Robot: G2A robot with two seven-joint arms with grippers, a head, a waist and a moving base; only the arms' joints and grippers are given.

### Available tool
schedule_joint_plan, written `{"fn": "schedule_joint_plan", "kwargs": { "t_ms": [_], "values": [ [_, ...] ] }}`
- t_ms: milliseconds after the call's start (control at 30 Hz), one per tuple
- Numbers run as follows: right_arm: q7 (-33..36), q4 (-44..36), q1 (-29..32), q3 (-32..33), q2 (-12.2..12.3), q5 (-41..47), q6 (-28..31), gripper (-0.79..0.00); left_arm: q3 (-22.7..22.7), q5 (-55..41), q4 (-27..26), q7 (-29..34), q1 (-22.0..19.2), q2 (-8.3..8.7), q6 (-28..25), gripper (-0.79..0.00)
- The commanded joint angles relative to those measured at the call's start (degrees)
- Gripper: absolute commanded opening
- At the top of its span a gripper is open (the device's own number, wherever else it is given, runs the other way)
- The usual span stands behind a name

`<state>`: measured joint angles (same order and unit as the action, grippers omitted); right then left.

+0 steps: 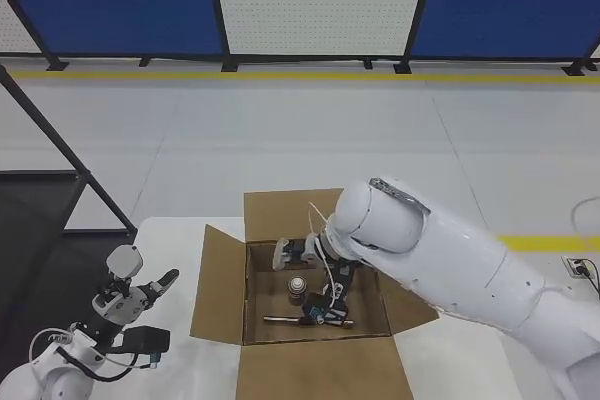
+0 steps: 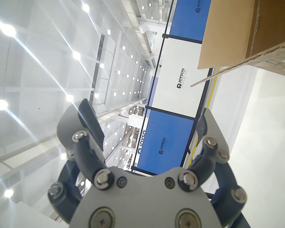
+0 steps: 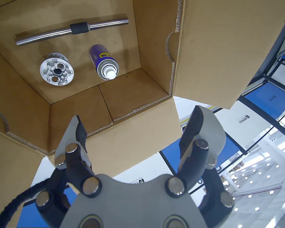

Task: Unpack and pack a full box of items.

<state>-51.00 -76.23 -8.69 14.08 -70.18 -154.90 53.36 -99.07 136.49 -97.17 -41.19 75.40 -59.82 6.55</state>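
Sitting on white table (image 1: pixel 195 368): open box (image 1: pixel 280 212), blue panels (image 1: pixel 120 25) behind.
1 rod (image 3: pixel 49 35), 1 spray can (image 3: pixel 104 60), 1 hub (image 3: pixel 57 72) inside; left gripper (image 2: pixel 144 117), right gripper (image 3: pixel 136 119) spread, empty.

This looks like a big factory hall. The ceiling (image 2: pixel 49 48) is very high and has long rows of round lights (image 2: pixel 76 55). Far out past the left end effector (image 2: pixel 144 110), blue panels (image 1: pixel 120 25) and white panels (image 1: pixel 320 25) with tiny holes stand in black frames, like a fence. The floor (image 1: pixel 280 130) is pale and smooth, with a yellow line (image 1: pixel 280 74) painted along that fence. A black metal rack (image 1: pixel 25 240) stands beside the white desk (image 1: pixel 175 232). Far beyond the right end effector (image 3: pixel 136 115), more rows of lights shine in the hall.
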Motion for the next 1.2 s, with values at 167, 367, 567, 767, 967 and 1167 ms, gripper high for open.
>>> {"fn": "schedule_joint_plan", "kwargs": {
  "t_ms": [167, 367, 567, 767, 967, 1167],
  "values": [
    [4.72, -11.66, 2.50, 3.68, 9.98, 10.54, 4.64, 0.000, 0.00, 0.00, 0.00, 0.00, 0.00, 0.00, 0.00, 0.000],
    [8.08, -11.03, 3.90, 3.16, 14.51, 18.25, 4.64, 0.000, 0.00, 0.00, 0.00, 0.00, 0.00, 0.00, 0.00, 0.000],
    [8.08, -11.03, 3.90, 3.16, 14.51, 18.25, 4.64, 0.000, 0.00, 0.00, 0.00, 0.00, 0.00, 0.00, 0.00, 0.000],
    [12.08, -11.33, 4.54, 2.22, 14.08, 18.44, 4.64, 0.000, 0.00, 0.00, 0.00, 0.00, 0.00, 0.00, 0.00, 0.000],
    [20.41, -4.01, 0.00, -4.34, 10.66, 31.36, 4.64, 0.000, 0.00, 0.00, 0.00, 0.00, 0.00, 0.00, 0.00, 0.000],
    [38.37, 5.78, 2.34, -4.34, 5.06, 57.45, 4.64, 0.000, 0.00, 0.00, 0.00, 0.00, 0.00, 0.00, 0.00, 0.000]
  ]
}}
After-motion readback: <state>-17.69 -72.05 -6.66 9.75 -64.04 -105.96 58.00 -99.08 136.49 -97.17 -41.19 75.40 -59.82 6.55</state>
